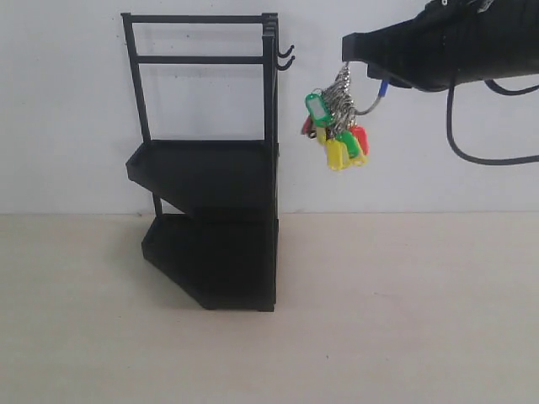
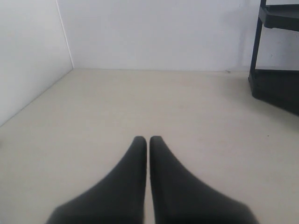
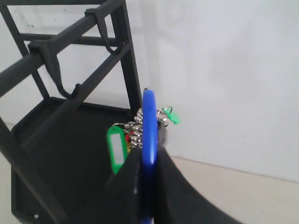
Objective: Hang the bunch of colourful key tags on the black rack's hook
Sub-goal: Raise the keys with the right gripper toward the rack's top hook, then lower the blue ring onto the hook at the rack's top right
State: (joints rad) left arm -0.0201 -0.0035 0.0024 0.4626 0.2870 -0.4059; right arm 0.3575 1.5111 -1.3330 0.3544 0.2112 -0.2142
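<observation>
The black rack (image 1: 210, 177) stands against the white wall, with two small hooks (image 1: 286, 55) at its upper right corner. To the right of the hooks, at about their height, my right gripper (image 1: 349, 52) is shut on the blue loop (image 3: 148, 128) of the colourful key tag bunch (image 1: 335, 126). The bunch dangles below the jaws, green, yellow and red tags on metal rings. In the right wrist view the hooks (image 3: 65, 86) and crossbars sit beyond the loop. My left gripper (image 2: 148, 140) is shut and empty, low over the table.
The beige tabletop (image 1: 379, 320) runs in front of the rack to the white wall. A black cable (image 1: 459, 135) hangs from the right arm. The rack's lower tray (image 2: 275, 86) shows at the edge of the left wrist view.
</observation>
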